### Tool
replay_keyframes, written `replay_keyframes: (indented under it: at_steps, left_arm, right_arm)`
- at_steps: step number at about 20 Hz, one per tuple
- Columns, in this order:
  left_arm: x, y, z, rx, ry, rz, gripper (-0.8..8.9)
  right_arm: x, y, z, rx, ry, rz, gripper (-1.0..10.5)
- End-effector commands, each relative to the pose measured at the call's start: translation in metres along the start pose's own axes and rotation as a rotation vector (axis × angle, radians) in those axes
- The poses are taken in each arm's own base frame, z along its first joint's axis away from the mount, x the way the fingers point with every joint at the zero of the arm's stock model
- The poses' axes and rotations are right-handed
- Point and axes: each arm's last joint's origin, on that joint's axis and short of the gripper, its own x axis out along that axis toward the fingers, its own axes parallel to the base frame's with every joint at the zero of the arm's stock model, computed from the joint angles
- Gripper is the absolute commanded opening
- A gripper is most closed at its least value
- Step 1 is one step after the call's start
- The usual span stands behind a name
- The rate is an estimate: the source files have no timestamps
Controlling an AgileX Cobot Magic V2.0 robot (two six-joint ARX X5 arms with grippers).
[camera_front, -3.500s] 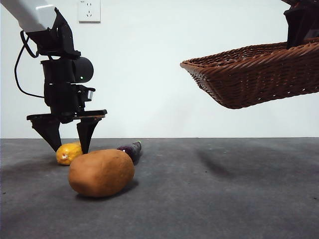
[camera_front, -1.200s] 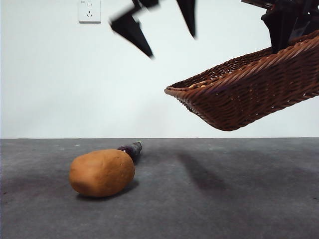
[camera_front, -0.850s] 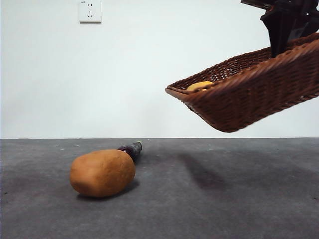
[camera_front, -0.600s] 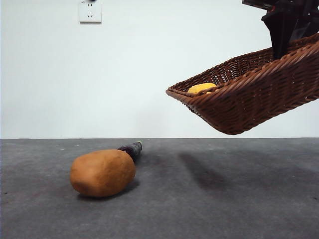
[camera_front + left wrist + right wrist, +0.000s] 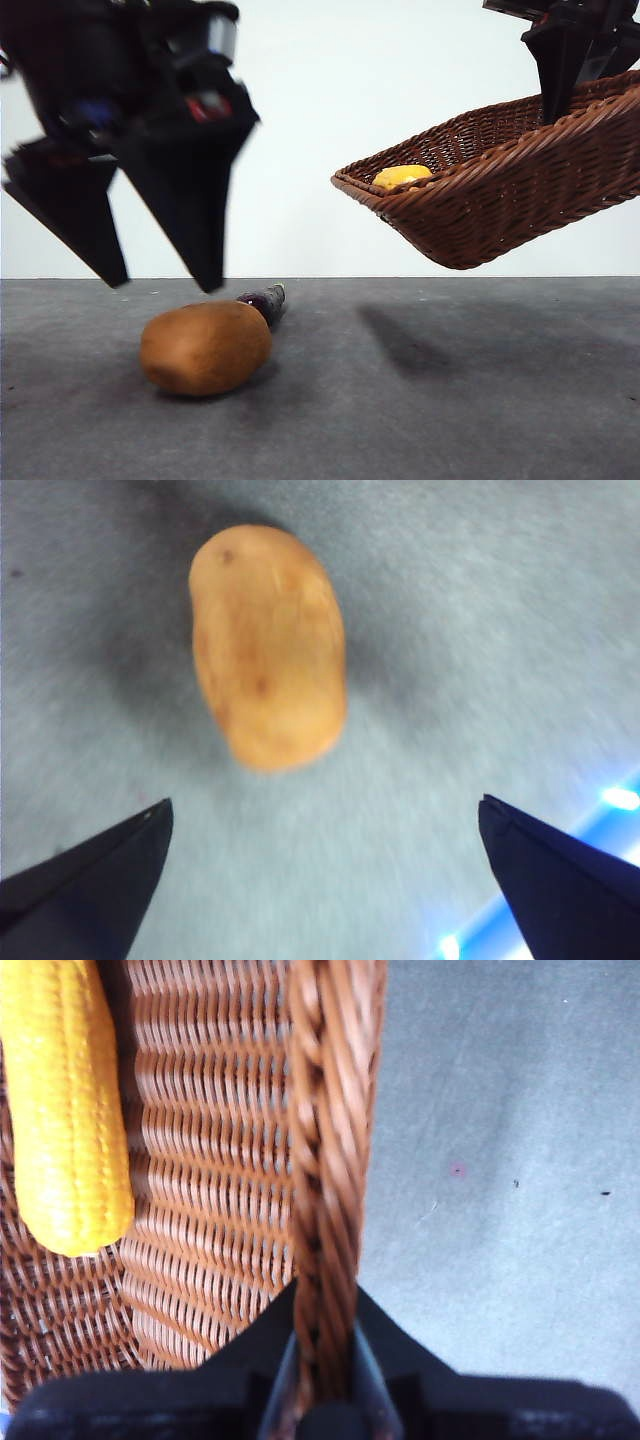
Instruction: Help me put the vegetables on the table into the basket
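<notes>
The tan-brown potato lies on the dark grey table, also in the left wrist view. The dark purple eggplant lies just behind it. My left gripper hangs open and empty just above the potato, jaws wide apart. My right gripper is shut on the braided rim of the woven basket and holds it tilted in the air at the right. The yellow corn lies inside the basket, also in the right wrist view.
A white wall stands behind the table. The basket casts a shadow on the table right of the eggplant.
The corn, on the table earlier, now lies in the basket. My left gripper left the view upward after dropping it and has come back down, open, over the potato.
</notes>
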Motion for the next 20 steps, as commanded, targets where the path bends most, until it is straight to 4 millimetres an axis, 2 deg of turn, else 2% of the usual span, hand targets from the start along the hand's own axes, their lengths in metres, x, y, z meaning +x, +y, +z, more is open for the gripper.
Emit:
replay_keyframes:
  at_steps: [1,4,7,8,9,10,11,16,20]
  left_arm:
    - [0.020,0.003,0.006,-0.009,0.007,0.009,5.35]
    - [0.048,0.005,0.014,-0.006,0.029,0.016,5.35]
    - [0.066,0.008,0.017,-0.016,0.044,0.022,5.28]
    - [0.068,0.008,0.018,-0.016,0.042,0.022,4.57]
    - [0.068,0.008,0.018,-0.016,0.039,0.022,3.30]
    - [0.067,0.008,0.018,-0.016,0.034,0.021,1.36]
    - [0.066,0.008,0.018,-0.016,0.029,0.020,-0.16]
    - [0.051,0.007,0.021,-0.017,-0.026,-0.016,-0.08]
    - [0.005,0.004,0.020,-0.056,-0.160,-0.160,-0.08]
  right_arm:
    - [-0.001,0.001,0.000,-0.007,-0.007,0.005,-0.1]
    - [-0.001,0.001,0.000,-0.007,-0.007,0.005,-0.1]
    - [-0.001,0.001,0.000,-0.007,-0.005,0.004,-0.1]
    - [-0.001,0.001,0.000,-0.007,-0.004,0.004,-0.1]
    - [-0.001,0.001,0.000,-0.007,-0.004,0.004,-0.1]
    - [-0.001,0.001,0.000,-0.007,-0.005,0.004,-0.1]
    - [-0.001,0.001,0.000,-0.007,-0.005,0.004,-0.1]
    - [-0.001,0.001,0.000,-0.008,-0.010,0.005,-0.1]
    - [-0.001,0.001,0.000,-0.008,-0.012,0.005,-0.1]
